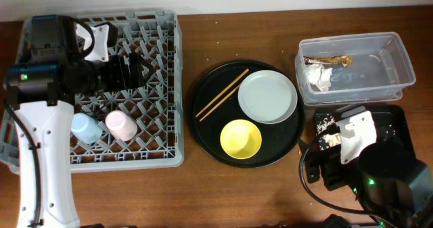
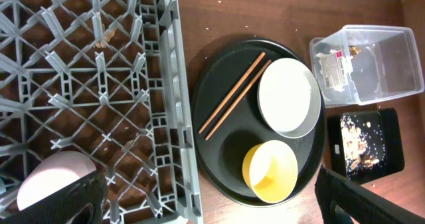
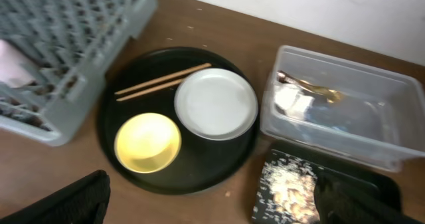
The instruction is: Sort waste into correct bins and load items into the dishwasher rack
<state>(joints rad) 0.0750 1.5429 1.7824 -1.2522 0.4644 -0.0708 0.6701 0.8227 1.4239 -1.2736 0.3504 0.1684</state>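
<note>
Tabletop [image 1: 223, 194] is carrying rack [image 1: 177, 86], both cups [image 1: 120, 124] loaded. My left gripper [image 1: 139, 71] and right gripper [image 3: 209, 197] are hanging released, empty. I am judging bowl [image 1: 241, 139] next, calling for a rim pinch.

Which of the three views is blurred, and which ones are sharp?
Right wrist view: soft all over, the dishwasher rack and food scraps smeared. Overhead view: sharp, the chopsticks crisp. Left wrist view: sharp too, the plate clearly edged.

1. Overhead, the right arm [image 1: 355, 137] covers much of the shallow black tray [image 1: 398, 123].
2. In the right wrist view, the pink cup [image 3: 10, 61] is cut off by the left edge.
3. There too, the snack wrapper [image 3: 319, 91] is blurred.
</note>
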